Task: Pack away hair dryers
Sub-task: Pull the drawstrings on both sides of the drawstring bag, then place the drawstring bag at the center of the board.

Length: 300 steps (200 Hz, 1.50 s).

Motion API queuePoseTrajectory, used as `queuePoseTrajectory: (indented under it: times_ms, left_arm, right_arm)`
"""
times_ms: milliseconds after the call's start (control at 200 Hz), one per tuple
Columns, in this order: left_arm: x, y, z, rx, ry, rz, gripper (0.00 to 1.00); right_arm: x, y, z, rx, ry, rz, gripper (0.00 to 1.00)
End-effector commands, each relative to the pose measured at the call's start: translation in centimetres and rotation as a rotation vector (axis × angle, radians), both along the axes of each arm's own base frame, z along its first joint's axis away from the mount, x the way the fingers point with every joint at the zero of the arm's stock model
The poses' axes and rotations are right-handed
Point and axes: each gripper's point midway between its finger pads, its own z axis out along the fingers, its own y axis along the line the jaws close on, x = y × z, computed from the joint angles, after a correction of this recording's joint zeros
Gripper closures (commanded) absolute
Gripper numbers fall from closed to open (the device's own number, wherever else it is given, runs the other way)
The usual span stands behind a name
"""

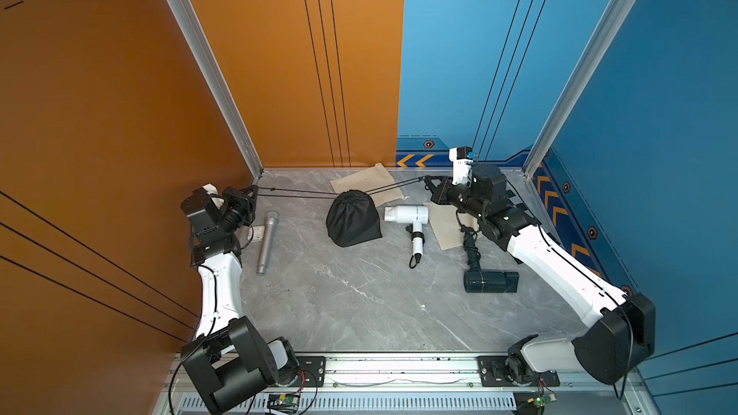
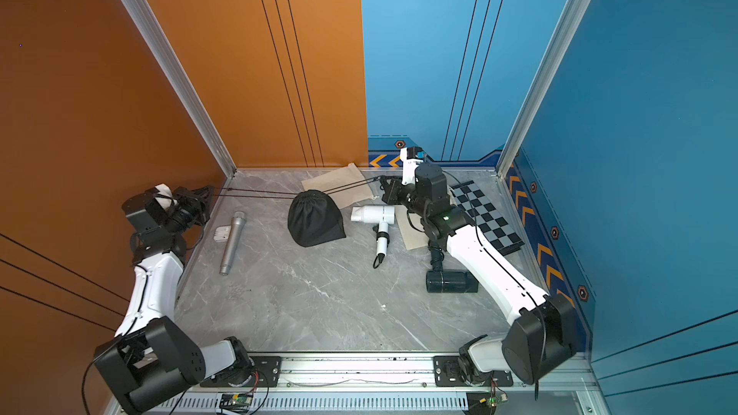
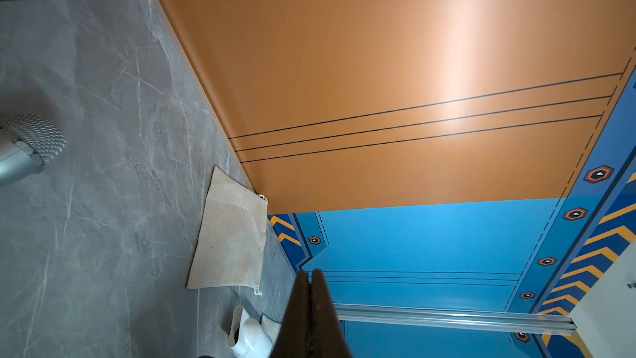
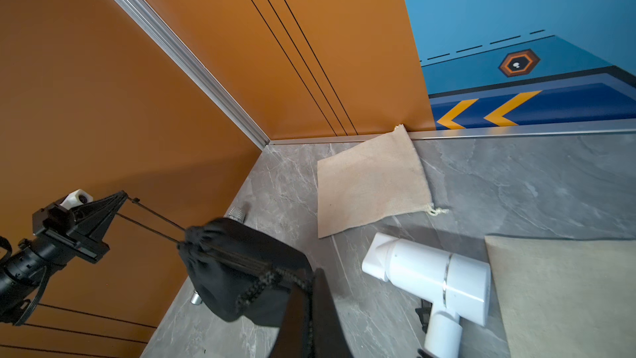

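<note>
A bulging black drawstring pouch (image 1: 353, 219) sits mid-table with its mouth cinched. Its two drawstrings (image 1: 303, 193) stretch taut to either side. My left gripper (image 1: 253, 193) is shut on the cord ends by the orange wall. My right gripper (image 1: 429, 181) is shut on the braided cord (image 4: 261, 284) at the other side. A white hair dryer (image 1: 407, 214) lies just right of the pouch, handle toward the front. A blackish teal hair dryer (image 1: 489, 281) lies nearer the front right, beside my right arm. In the left wrist view the jaws (image 3: 311, 273) are pressed together and the cord is hidden.
A flat beige pouch (image 1: 367, 183) lies at the back wall, and a second beige pouch (image 1: 451, 229) lies partly under my right arm. A silver rod (image 1: 266, 241) and a small white piece (image 1: 257, 233) lie at the left. A checkerboard mat (image 2: 487, 213) lies at the right wall.
</note>
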Motion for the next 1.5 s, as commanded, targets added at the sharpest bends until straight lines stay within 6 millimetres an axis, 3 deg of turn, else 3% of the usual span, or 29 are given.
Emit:
queuePoseTrajectory:
  times_ms: [0, 130, 145, 215, 305, 395, 415, 460, 651, 866, 1016, 1116, 1226, 1321, 1431, 1496]
  left_arm:
    - [1.9, -1.3, 1.8, 0.095, -0.058, 0.001, 1.00]
    - [3.2, -4.6, 1.0, 0.172, -0.031, -0.083, 1.00]
    - [3.4, -4.8, 2.3, 0.191, -0.056, -0.088, 1.00]
    - [3.8, -5.6, 3.1, 0.226, -0.073, -0.106, 1.00]
    - [4.2, -5.7, 4.7, 0.272, -0.102, -0.109, 1.00]
    - [4.8, -4.9, 6.3, 0.306, -0.121, -0.091, 1.00]
    - [5.0, -4.7, 6.7, 0.309, -0.127, -0.089, 1.00]
    - [5.5, -4.0, 7.2, 0.307, -0.137, -0.077, 1.00]
    - [8.8, -0.9, 8.7, 0.248, -0.208, -0.049, 1.00]
    - [12.0, 1.8, 12.5, 0.236, -0.344, -0.029, 1.00]
    - [12.7, 4.0, 13.9, 0.235, -0.399, -0.001, 1.00]
    - [12.6, 5.0, 13.6, 0.221, -0.408, 0.005, 1.00]
    - [12.3, 5.0, 12.0, 0.210, -0.379, -0.011, 1.00]
    - [11.8, 4.4, 9.3, 0.215, -0.332, -0.045, 1.00]
    - [10.6, 5.1, 5.3, 0.208, -0.257, -0.042, 1.00]
    - [10.0, 5.5, 3.9, 0.192, -0.229, -0.034, 1.00]
  right_arm:
    - [2.0, 2.8, 3.4, 0.084, -0.055, 0.007, 1.00]
    - [3.4, 8.7, 5.1, 0.202, -0.084, 0.123, 1.00]
    - [3.5, 9.3, 5.4, 0.216, -0.085, 0.134, 1.00]
    - [4.3, 12.2, 6.7, 0.278, -0.097, 0.190, 1.00]
    - [5.6, 15.1, 8.8, 0.329, -0.118, 0.243, 1.00]
    - [7.1, 16.7, 10.0, 0.345, -0.146, 0.256, 1.00]
    - [8.0, 17.4, 8.9, 0.345, -0.129, 0.257, 1.00]
    - [9.0, 18.1, 9.2, 0.364, -0.135, 0.263, 1.00]
    - [12.6, 19.2, 10.8, 0.480, -0.212, 0.256, 1.00]
    - [14.8, 17.3, 12.3, 0.610, -0.394, 0.175, 1.00]
    - [15.6, 16.2, 12.8, 0.603, -0.463, 0.100, 1.00]
    - [15.7, 17.0, 11.7, 0.592, -0.451, 0.136, 1.00]
    - [15.6, 19.1, 8.6, 0.569, -0.364, 0.203, 1.00]
    - [14.4, 22.5, 3.6, 0.535, -0.209, 0.318, 1.00]
    - [11.4, 26.8, -2.9, 0.438, -0.030, 0.452, 1.00]
    - [9.7, 28.6, -6.2, 0.377, 0.055, 0.499, 1.00]
